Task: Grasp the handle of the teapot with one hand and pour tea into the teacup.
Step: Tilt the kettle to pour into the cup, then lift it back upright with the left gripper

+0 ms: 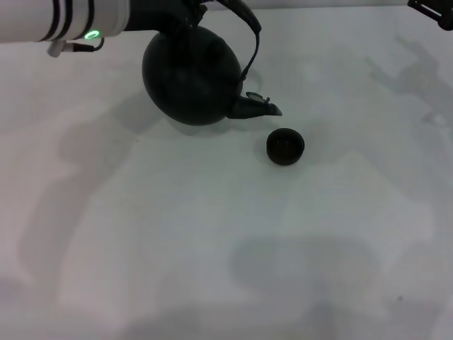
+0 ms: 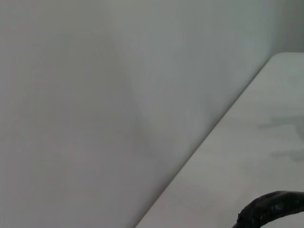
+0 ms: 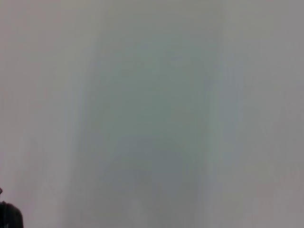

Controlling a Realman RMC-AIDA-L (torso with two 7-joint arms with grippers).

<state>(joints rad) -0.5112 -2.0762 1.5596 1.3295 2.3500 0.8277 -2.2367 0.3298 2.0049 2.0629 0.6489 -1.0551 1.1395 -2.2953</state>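
Below the left gripper [image 1: 195, 8], closed on its handle, the teapot [image 1: 191, 74] hangs tilted, spout [image 1: 256, 106] just short of the teacup [image 1: 285, 146]. Further tilting risks tea landing on the table [image 1: 212, 248].

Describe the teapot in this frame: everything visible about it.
The teapot is a round matte black pot with a bulbous body, tilted so its short spout points toward the teacup, ending just short of it. Its dark arched handle loops up to where the left arm enters at the top edge. No pouring stream is visible.
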